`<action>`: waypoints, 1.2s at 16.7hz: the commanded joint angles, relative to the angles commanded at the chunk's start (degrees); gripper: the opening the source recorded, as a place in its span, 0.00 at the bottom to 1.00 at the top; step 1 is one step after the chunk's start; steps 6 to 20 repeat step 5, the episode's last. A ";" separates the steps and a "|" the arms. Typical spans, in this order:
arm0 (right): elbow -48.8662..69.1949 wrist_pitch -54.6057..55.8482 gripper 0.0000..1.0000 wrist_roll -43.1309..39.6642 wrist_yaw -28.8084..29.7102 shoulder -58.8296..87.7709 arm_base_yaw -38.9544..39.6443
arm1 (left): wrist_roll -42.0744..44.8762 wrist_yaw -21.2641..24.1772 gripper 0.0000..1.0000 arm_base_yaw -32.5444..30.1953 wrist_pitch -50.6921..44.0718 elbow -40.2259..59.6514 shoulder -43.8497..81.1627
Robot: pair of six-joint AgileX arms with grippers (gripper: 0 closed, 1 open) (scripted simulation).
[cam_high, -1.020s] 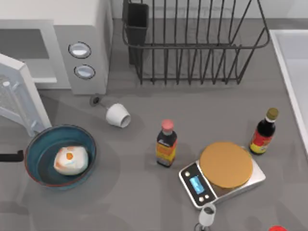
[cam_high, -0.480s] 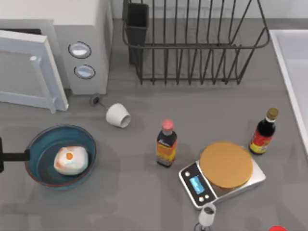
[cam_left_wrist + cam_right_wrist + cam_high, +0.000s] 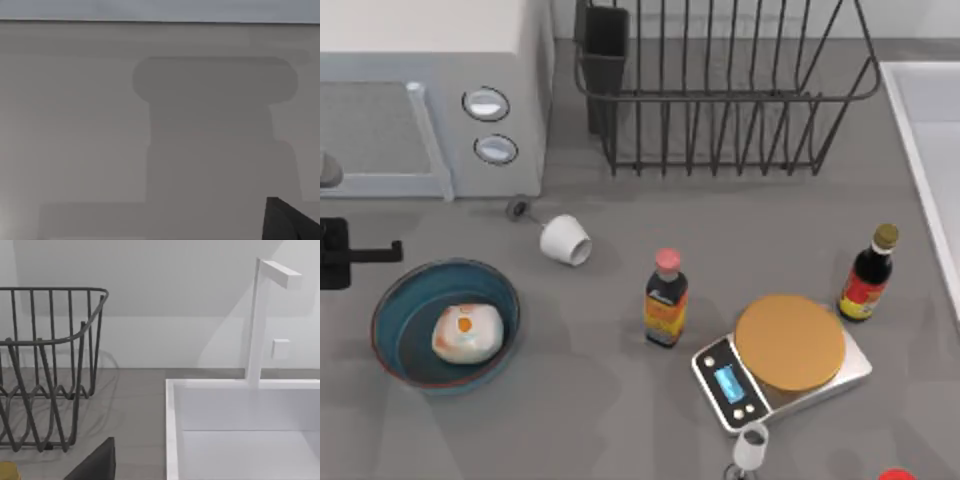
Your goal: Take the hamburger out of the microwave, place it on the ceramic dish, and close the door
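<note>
Grey table [image 3: 620,400]: hamburger [image 3: 466,332] sits in ceramic dish [image 3: 392,303], front of microwave [image 3: 510,60]; door [image 3: 380,135] flush shut. Left gripper [image 3: 386,251] at table's left edge, above dish, holds nothing; finger spread unreadable.

grey table [image 3: 620,420], white sink [image 3: 240,440] at its right, pale wall [image 3: 175,305] behind.

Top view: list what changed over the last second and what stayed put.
The door swung from wide open to shut against the microwave. The left gripper moved up the table's left edge. The hamburger stayed in the ceramic dish; everything else unmoved.
</note>
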 joint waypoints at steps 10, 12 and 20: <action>0.00 0.00 1.00 0.00 0.00 0.00 0.00 | -0.33 -0.37 0.00 -0.59 2.87 3.94 5.70; 0.00 0.00 1.00 0.00 0.00 0.00 0.00 | -0.33 -0.37 0.00 -0.59 2.87 3.94 5.70; 0.00 0.00 1.00 0.00 0.00 0.00 0.00 | -0.33 -0.37 0.00 -0.59 2.87 3.94 5.70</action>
